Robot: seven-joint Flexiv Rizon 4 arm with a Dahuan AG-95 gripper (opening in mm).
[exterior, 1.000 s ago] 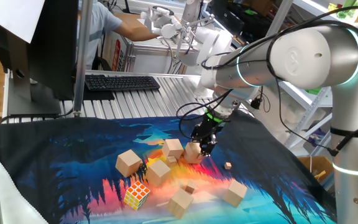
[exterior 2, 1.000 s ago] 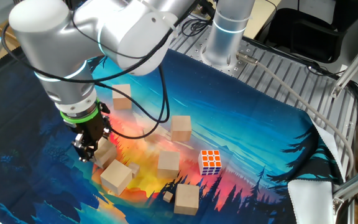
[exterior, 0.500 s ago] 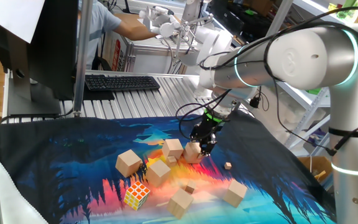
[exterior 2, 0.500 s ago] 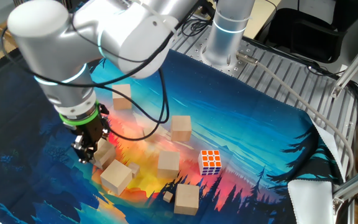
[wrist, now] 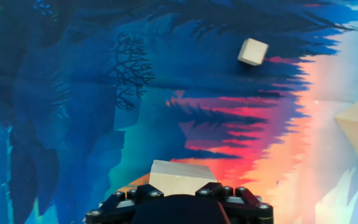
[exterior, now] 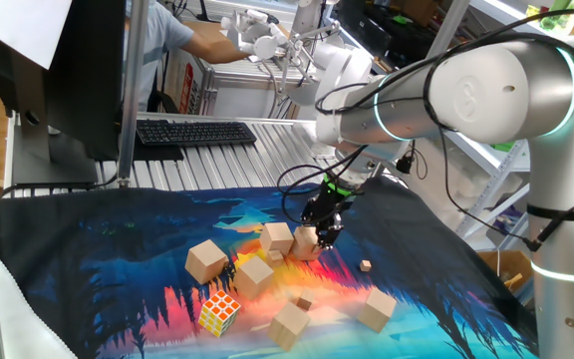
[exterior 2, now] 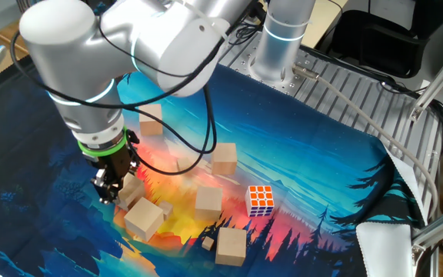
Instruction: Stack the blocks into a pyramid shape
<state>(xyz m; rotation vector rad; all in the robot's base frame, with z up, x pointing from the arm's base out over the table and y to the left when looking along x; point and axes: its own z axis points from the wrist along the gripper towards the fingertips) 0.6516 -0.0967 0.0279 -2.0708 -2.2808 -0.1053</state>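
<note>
Several pale tan wooden blocks lie scattered on the printed cloth. My gripper [exterior: 320, 232] is shut on one block [exterior: 306, 243], low over the cloth and close beside another block [exterior: 277, 237]. In the other fixed view the gripper [exterior 2: 114, 187] holds that block [exterior 2: 130, 189] just behind a tilted block [exterior 2: 143, 218]. In the hand view the held block [wrist: 179, 175] sits between my fingertips [wrist: 135, 194]. More blocks lie at the left [exterior: 205, 260], centre [exterior: 256, 273], front [exterior: 290, 324] and front right [exterior: 377, 308]. I cannot tell whether the held block touches the cloth.
A multicoloured puzzle cube [exterior: 218, 312] lies at the front left, also shown in the other fixed view [exterior 2: 261, 200]. Tiny wooden cubes lie to the right [exterior: 366, 265] and among the blocks [exterior: 304, 300]; one shows in the hand view [wrist: 253, 51]. A keyboard [exterior: 195, 132] sits behind the cloth.
My gripper and the held block have shifted slightly left, toward the neighbouring block. The other blocks have not moved.
</note>
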